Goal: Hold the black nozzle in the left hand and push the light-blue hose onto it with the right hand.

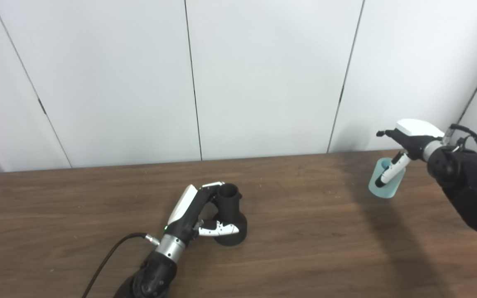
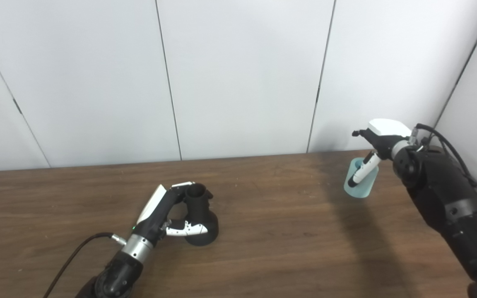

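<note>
The black nozzle stands on the brown table left of centre, its open neck up and its round base down. My left hand wraps it from the left, with the fingers at the neck rim and the thumb across the base. The short light-blue hose stands upright on the table at the far right, near the wall. My right hand is above and around it. The thumb hangs down in front of the hose and the fingers reach out over its top, still spread. In the right eye view the nozzle and hose show the same.
White wall panels rise directly behind the table's far edge, close behind the hose. A black cable runs from my left wrist to the near edge. Bare tabletop lies between the nozzle and the hose.
</note>
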`<action>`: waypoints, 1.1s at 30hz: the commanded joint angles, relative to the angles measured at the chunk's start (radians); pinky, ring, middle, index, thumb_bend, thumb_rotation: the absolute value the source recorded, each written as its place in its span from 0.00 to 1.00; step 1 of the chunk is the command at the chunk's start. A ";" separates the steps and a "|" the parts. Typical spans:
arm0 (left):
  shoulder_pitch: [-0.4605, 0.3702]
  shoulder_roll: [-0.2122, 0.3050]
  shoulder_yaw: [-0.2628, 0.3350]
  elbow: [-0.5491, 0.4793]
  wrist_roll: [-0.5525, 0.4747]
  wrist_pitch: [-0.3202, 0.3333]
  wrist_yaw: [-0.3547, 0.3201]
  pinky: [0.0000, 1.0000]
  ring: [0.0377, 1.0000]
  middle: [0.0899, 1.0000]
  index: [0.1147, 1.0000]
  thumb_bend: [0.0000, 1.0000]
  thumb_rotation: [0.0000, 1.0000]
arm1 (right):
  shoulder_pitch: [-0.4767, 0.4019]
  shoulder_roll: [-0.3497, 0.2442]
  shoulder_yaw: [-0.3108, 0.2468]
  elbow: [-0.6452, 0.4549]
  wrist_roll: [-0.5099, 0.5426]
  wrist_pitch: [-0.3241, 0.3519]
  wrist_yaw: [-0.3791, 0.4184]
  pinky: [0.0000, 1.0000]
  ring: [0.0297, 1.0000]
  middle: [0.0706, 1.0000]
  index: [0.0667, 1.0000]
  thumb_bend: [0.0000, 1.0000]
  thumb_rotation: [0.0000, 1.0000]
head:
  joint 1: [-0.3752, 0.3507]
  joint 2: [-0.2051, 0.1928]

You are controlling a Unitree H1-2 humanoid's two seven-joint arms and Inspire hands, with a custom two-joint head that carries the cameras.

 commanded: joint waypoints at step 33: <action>0.166 0.013 -0.043 0.083 0.056 0.028 -0.014 0.47 0.49 0.47 0.42 0.51 0.08 | -0.104 -0.028 0.026 0.040 0.021 -0.008 0.020 0.64 0.75 0.79 0.80 1.00 0.26 | 0.005 0.018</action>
